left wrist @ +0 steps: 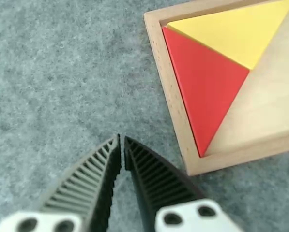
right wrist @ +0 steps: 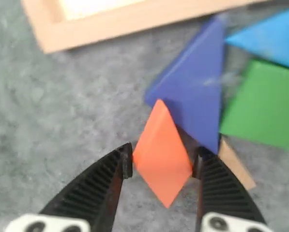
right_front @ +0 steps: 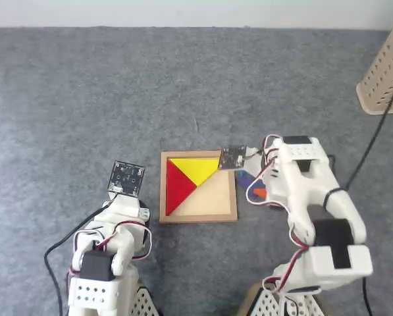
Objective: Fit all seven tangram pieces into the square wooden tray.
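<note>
Closest in the left wrist view, the left gripper [left wrist: 121,140] hangs over grey carpet [left wrist: 47,72]. Its jaws are all but closed on nothing, near the square wooden tray [left wrist: 175,111], which holds a red triangle [left wrist: 207,84] and a yellow triangle [left wrist: 236,31].

In the right wrist view, the right gripper [right wrist: 162,162] clamps an orange parallelogram [right wrist: 161,154], partly covering a dark blue triangle [right wrist: 197,92] beside a green square [right wrist: 263,106].

From above, the tray lies between both arms.

The right gripper [right wrist: 163,158] holds the orange piece [right wrist: 161,154] between its 2 fingers, partly over the dark blue triangle [right wrist: 195,92]. The green square [right wrist: 263,108] touches this triangle. The light blue piece [right wrist: 275,36] and the wooden tray [right wrist: 120,21] lie near on grey carpet [right wrist: 47,121].
</note>
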Action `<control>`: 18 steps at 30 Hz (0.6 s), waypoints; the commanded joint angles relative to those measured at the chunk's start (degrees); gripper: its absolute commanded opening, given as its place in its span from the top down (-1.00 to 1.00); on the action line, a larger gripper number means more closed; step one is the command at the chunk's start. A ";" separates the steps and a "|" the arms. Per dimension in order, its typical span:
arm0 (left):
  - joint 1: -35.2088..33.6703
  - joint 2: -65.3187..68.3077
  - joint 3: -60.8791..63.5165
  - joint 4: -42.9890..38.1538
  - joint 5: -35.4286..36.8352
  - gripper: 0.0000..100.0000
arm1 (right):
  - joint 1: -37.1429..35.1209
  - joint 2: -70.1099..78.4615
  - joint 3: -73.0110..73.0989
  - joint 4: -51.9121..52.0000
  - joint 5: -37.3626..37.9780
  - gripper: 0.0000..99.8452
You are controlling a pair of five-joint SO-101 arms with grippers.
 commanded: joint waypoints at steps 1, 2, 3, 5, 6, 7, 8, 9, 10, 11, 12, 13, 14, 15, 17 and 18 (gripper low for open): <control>-0.35 -1.23 -1.10 0.35 0.35 0.98 | 0.57 2.86 -5.80 0.75 -6.68 0.66; -0.35 -1.23 -1.10 0.35 0.35 0.98 | 0.57 3.21 -7.03 1.10 -8.97 0.73; -0.35 -1.23 -1.10 0.35 0.35 0.98 | 0.48 3.65 -8.18 1.54 -11.16 0.80; -0.35 -1.23 -1.10 0.35 0.35 0.98 | 0.13 4.18 -10.20 3.47 -14.24 0.91; -0.35 -1.23 -1.10 0.35 0.35 0.98 | -0.40 4.18 -10.99 4.70 -15.30 0.94; -0.35 -1.23 -1.10 0.35 0.35 0.98 | -0.84 4.18 -11.60 5.93 -16.79 0.96; -0.35 -1.23 -1.10 0.35 0.35 0.98 | -1.36 3.91 -12.04 6.81 -18.81 0.96; -0.35 -1.23 -1.10 0.35 0.35 0.98 | -1.63 3.82 -12.66 7.43 -20.75 0.97; -0.35 -1.23 -1.10 0.35 0.35 0.98 | -1.80 3.74 -13.45 8.04 -22.59 0.97; -0.35 -1.23 -1.10 0.35 0.35 0.98 | -1.89 3.74 -14.42 8.75 -24.44 0.97; -0.35 -1.23 -1.10 0.35 0.35 0.98 | -1.89 3.82 -15.47 9.80 -26.64 0.97; -0.35 -1.23 -1.10 0.35 0.35 0.98 | -1.89 4.00 -16.70 10.86 -29.10 0.97; -0.35 -1.23 -1.10 0.35 0.35 0.98 | -1.98 4.18 -17.85 12.18 -32.00 0.99; -0.35 -1.23 -1.10 0.35 0.35 0.98 | -2.07 4.26 -18.90 13.67 -35.16 0.98; -0.35 -1.23 -1.10 0.35 0.35 0.98 | -2.24 4.26 -20.57 15.78 -42.29 0.98; -0.35 -1.23 -1.10 0.35 0.35 0.98 | -2.24 4.35 -20.84 16.48 -45.98 0.98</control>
